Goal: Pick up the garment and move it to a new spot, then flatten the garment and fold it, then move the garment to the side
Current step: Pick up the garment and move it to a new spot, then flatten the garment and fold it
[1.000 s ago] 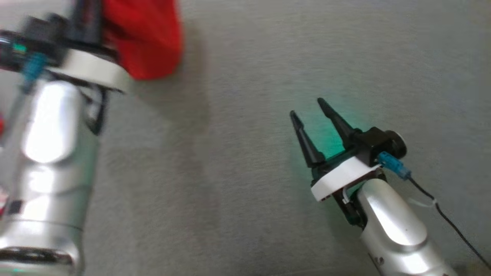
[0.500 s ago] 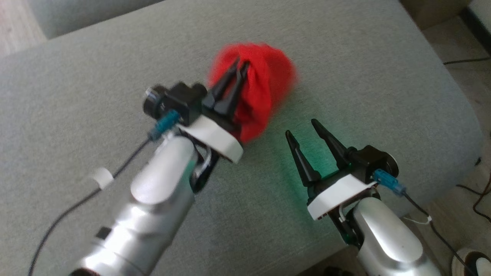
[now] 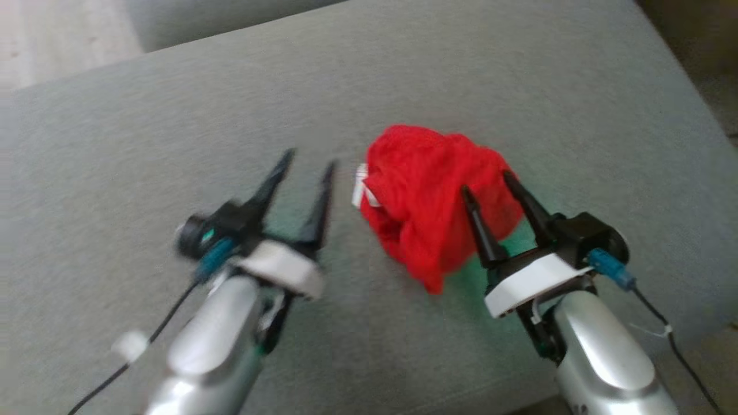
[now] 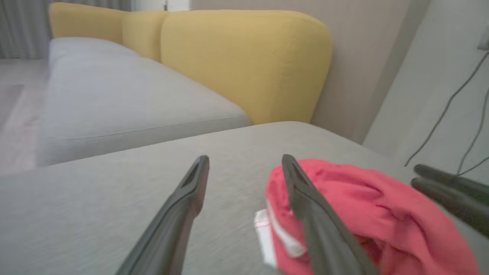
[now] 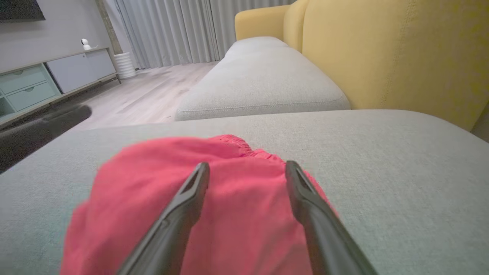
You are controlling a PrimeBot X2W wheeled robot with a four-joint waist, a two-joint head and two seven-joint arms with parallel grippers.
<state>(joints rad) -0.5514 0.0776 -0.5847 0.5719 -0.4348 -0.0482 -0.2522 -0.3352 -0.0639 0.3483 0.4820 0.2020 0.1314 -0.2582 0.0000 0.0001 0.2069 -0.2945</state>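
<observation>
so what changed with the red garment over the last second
The left gripper let go. Half a second ago it was shut on the red garment, carrying it. Now its jaws stand open beside the garment, which lies bunched on the grey cushion. The right gripper stayed open throughout. The head camera itself shifted too.
</observation>
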